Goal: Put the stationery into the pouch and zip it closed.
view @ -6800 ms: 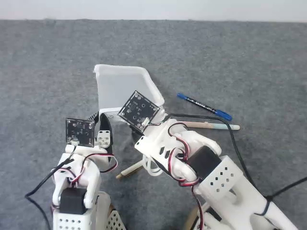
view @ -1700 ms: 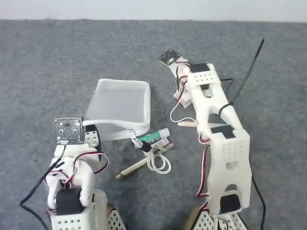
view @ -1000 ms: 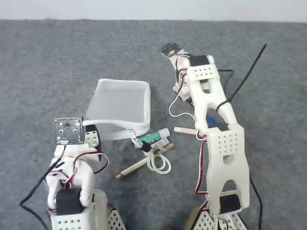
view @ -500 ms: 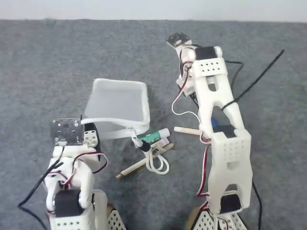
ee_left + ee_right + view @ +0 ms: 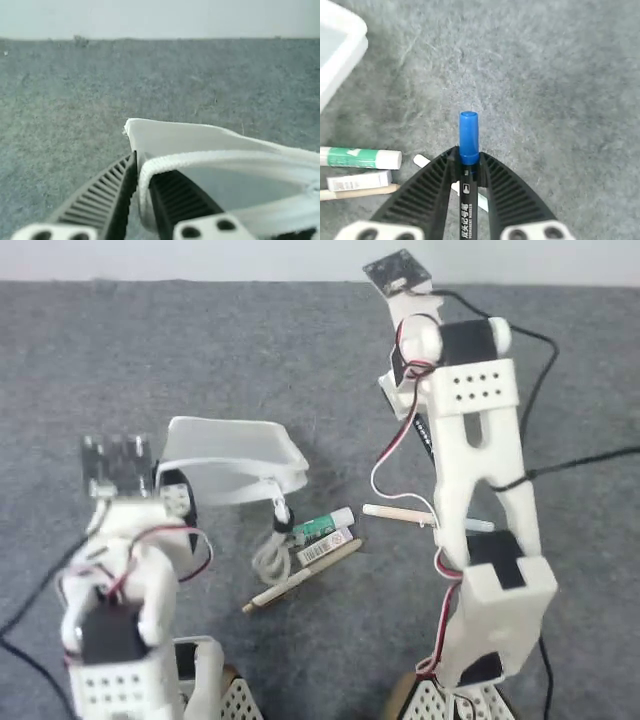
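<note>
A white translucent pouch lies left of centre, its mouth held up. My left gripper is shut on the pouch's rim at its near left corner. My right gripper is shut on a blue-capped black marker and hangs above the mat, to the right of the pouch. The right arm covers most of that marker in the high view. A green-and-white stick, a small white labelled stick, a wooden pencil and a pale pen lie on the mat between the arms.
The pouch's white zipper cord hangs in a loop beside the sticks. Grey mat covers the table, with bare room behind and left of the pouch. The right arm's cables trail off to the right.
My right arm has swung farther out over the mat with the blue marker. My left arm has shifted left and lifted the pouch's rim; the cord slid left.
</note>
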